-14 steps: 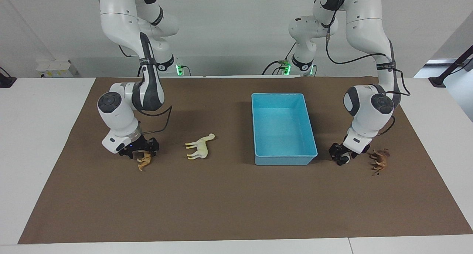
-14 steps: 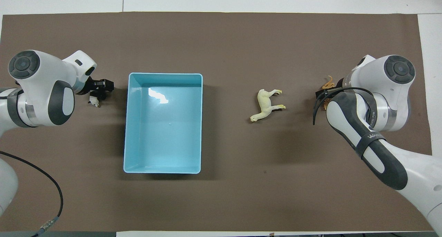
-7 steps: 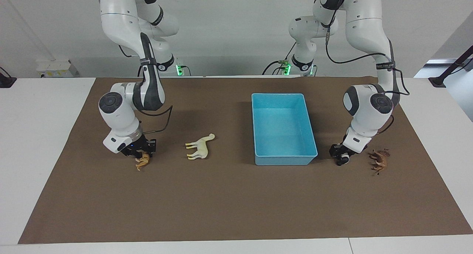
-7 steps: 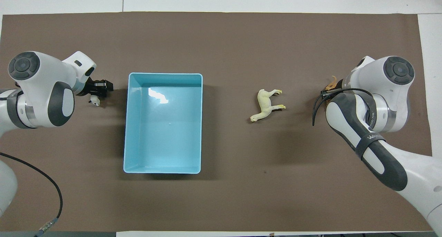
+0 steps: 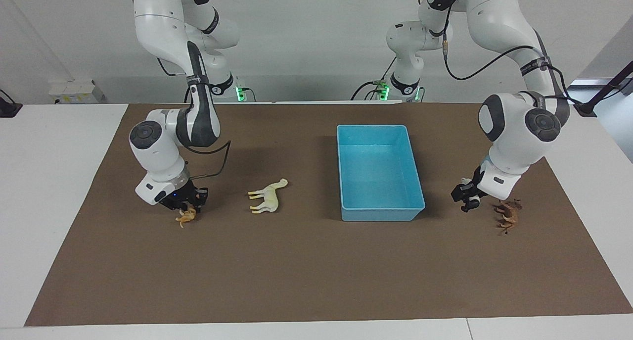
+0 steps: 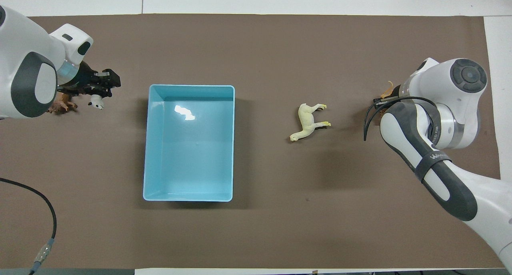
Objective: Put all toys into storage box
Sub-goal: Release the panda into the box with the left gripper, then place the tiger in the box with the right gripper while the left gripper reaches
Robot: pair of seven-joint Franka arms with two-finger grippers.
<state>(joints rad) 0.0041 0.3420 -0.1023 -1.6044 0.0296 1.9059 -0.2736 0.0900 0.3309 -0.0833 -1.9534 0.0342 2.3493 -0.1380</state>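
Holding one toy each: left gripper [image 5: 466, 200] panda [image 6: 96, 103]; right gripper [image 5: 190, 204] tiger [image 5: 186, 216].

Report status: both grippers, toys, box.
Left gripper shut on panda, up beside the box. Right gripper shut on tiger. Horse, brown animal on mat.

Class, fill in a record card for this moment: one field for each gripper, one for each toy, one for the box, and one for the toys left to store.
left gripper: raised above the mat beside the storage box, shut on the panda
right gripper: low at the mat, shut on the tiger
cream horse: lying on its side on the mat, untouched
brown animal: on the mat toward the left arm's end, untouched
storage box: holds no toys
toys left to store: all four
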